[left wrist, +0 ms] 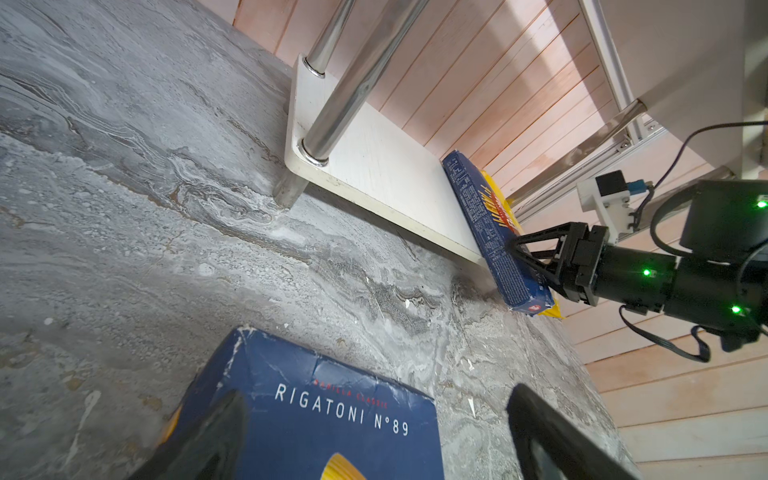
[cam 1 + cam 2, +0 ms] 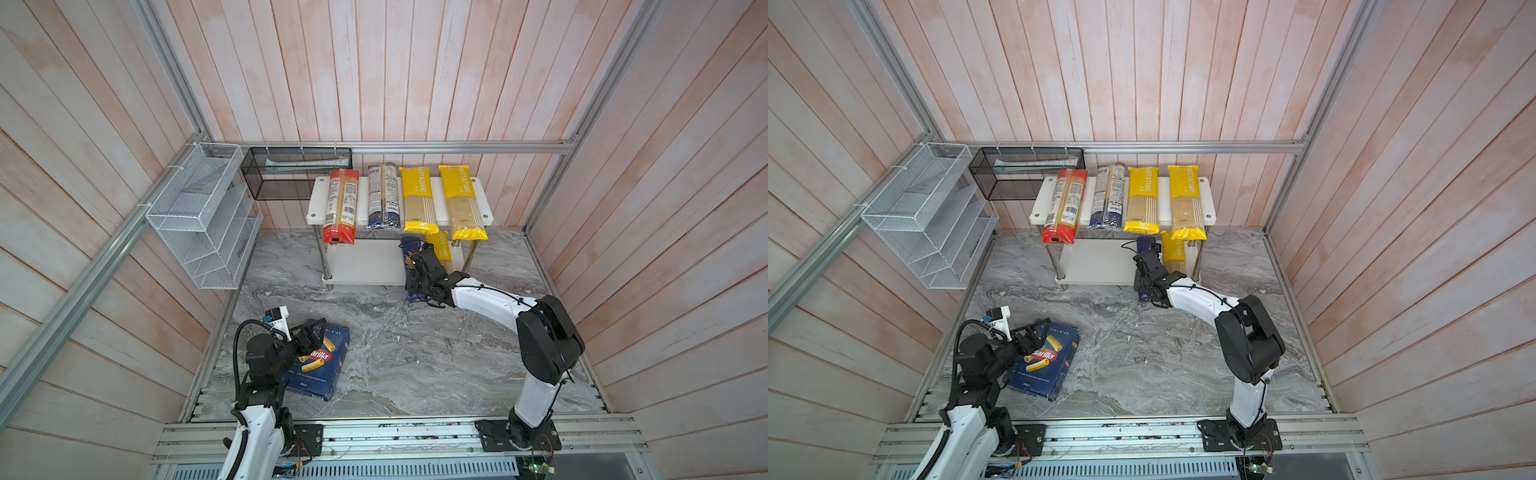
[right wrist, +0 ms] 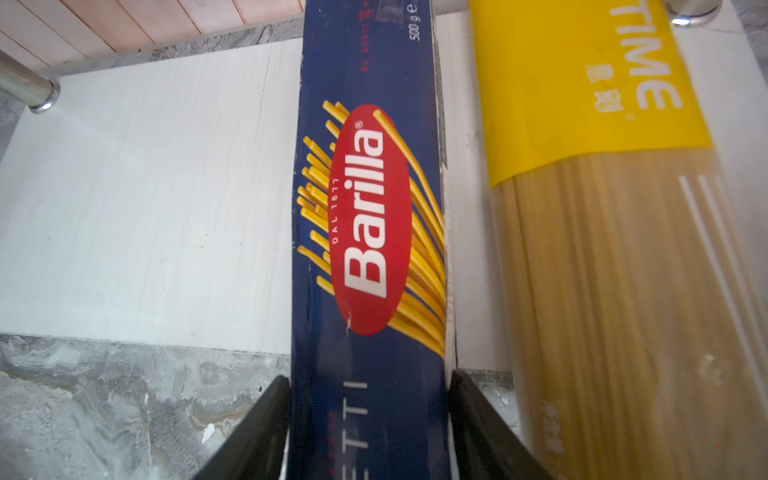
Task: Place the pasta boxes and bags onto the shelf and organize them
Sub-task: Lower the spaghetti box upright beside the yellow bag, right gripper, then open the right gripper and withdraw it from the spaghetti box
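Your right tool (image 3: 370,380) straddles the Spaghetti box (image 3: 365,208), with a finger along each long side. You cannot tell from these views whether those fingers pinch the box or merely flank it. The box lies logo-up on the lower board of the shelf (image 3: 145,187), and its near end juts past the board's front edge. Just beside it on that board, toward the shelf's right-arm end, lies the lower yellow bag (image 3: 602,249). It runs parallel to the box, with a thin strip of white board between them.

Your left tool (image 1: 374,395) is spread wide at the titled end of the Rigatoni box (image 1: 316,440) and grips nothing. That box lies flat, face up, on the worktop (image 2: 415,353), well in front of the shelf and off its left-arm end.

On the shelf's top board, four bags lie side by side, their near ends overhanging the front edge. From the left-arm end they are the red-ended bag (image 2: 341,205), the blue-ended bag (image 2: 383,195), the inner yellow bag (image 2: 417,199) and the outer yellow bag (image 2: 462,203).
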Controlling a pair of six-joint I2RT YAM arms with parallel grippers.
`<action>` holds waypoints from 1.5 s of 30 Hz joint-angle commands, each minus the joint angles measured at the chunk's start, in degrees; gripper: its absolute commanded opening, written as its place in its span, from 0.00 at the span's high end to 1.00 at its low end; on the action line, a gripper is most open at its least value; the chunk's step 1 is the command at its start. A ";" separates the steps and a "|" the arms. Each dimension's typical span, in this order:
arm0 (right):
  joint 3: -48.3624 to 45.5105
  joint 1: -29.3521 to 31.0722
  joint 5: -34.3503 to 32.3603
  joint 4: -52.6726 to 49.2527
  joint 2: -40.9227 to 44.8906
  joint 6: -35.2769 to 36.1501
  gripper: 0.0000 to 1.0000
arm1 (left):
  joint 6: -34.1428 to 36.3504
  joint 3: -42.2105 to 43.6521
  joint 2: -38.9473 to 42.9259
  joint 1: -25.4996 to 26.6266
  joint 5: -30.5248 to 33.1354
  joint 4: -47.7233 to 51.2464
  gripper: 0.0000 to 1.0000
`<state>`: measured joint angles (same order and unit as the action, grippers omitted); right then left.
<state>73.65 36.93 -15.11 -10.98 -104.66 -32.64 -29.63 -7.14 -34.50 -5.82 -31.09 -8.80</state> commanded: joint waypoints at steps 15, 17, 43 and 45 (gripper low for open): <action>-13.38 5.06 1.37 2.08 17.45 -2.28 0.32 | 0.01 0.88 1.36 0.32 0.21 0.51 0.00; -15.56 6.73 1.64 1.85 21.26 -2.12 0.31 | 0.15 0.70 1.58 0.29 0.46 0.75 0.01; -33.37 1.72 35.35 0.62 45.92 9.34 0.33 | -1.99 -18.57 -19.81 4.18 15.98 17.05 0.00; -33.82 0.56 37.14 1.04 46.12 9.89 0.33 | -2.17 -19.83 -22.36 6.33 18.99 18.38 0.00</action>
<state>40.66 38.79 17.08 -9.41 -59.35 -24.56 -30.70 -24.80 -54.76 -1.28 -17.04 7.38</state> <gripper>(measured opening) 0.674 0.996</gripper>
